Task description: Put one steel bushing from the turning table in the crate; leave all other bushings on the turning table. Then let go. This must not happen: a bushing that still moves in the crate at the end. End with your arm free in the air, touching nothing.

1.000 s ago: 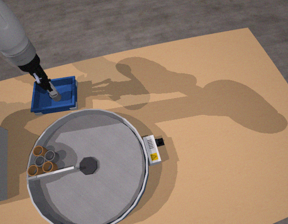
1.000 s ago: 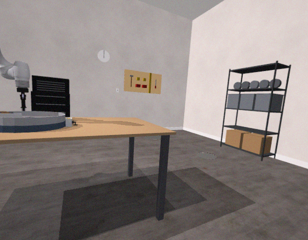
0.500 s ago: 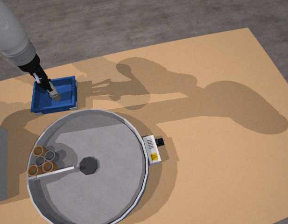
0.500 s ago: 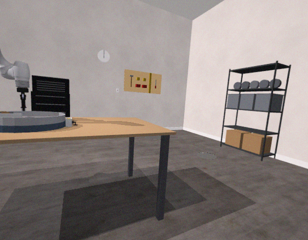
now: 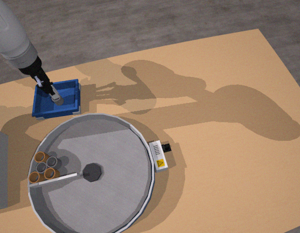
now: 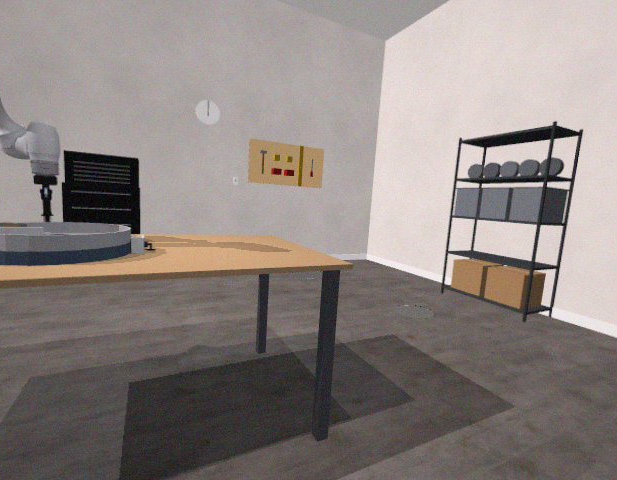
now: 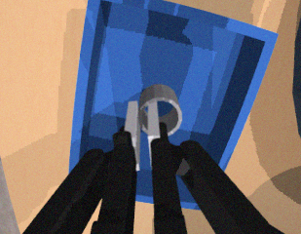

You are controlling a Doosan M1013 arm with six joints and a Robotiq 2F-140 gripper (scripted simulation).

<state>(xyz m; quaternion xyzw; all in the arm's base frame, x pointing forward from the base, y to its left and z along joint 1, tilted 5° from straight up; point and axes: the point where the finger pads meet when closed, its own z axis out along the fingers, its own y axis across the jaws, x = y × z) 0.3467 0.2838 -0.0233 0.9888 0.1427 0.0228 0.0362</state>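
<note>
Jaws clamped on the bushing (image 7: pixel 161 108) wall, crate (image 7: pixel 111 46) directly beneath: lower further, then open gently.

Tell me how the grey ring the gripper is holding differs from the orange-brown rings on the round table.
The steel bushing is grey; the brass-coloured bushings are orange-brown. The steel bushing is pinched by its wall in the gripper over the blue crate; the brass-coloured ones stand free on the turning table, clustered against its divider bar near the rim. Both kinds are short hollow cylinders of similar size.
</note>
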